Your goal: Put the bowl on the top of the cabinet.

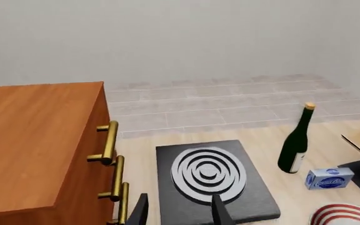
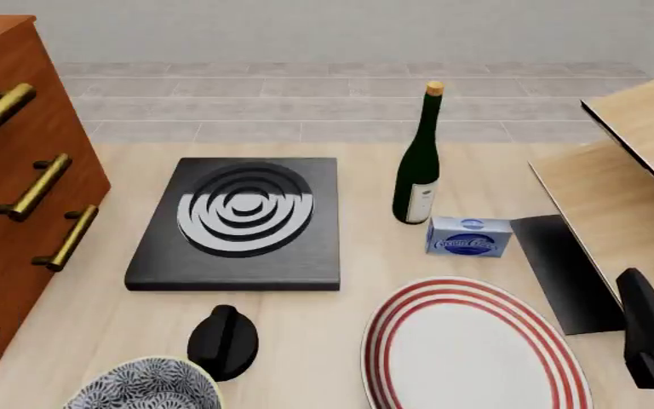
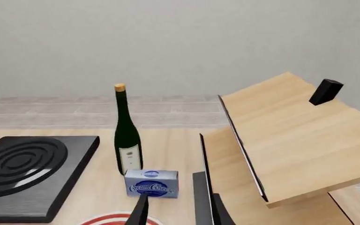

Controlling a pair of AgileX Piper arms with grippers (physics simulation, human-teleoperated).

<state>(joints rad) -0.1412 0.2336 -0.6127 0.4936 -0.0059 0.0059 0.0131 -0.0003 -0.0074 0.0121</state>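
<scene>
The bowl (image 2: 146,388), navy-patterned with a pale rim, sits at the near left edge of the front view, partly cut off. My left gripper (image 2: 224,328) is out of the front view. In the left wrist view its fingers (image 1: 221,213) stand spread and open, with nothing between them. The reddish-brown cabinet (image 2: 20,170) with brass handles stands at the left, and only a corner of its top shows; the left wrist view has the same cabinet (image 1: 39,145). My right gripper (image 2: 645,319) is low at the near right, open and empty, as its fingers (image 3: 144,211) show.
A black hot plate (image 2: 242,221) lies mid-table between the cabinet and a green wine bottle (image 2: 418,162). A blue box (image 2: 469,237) sits near the bottle. A white red-ringed plate (image 2: 475,349) lies at the near right. A light plywood structure (image 2: 633,170) and a dark mat (image 2: 560,264) fill the right side.
</scene>
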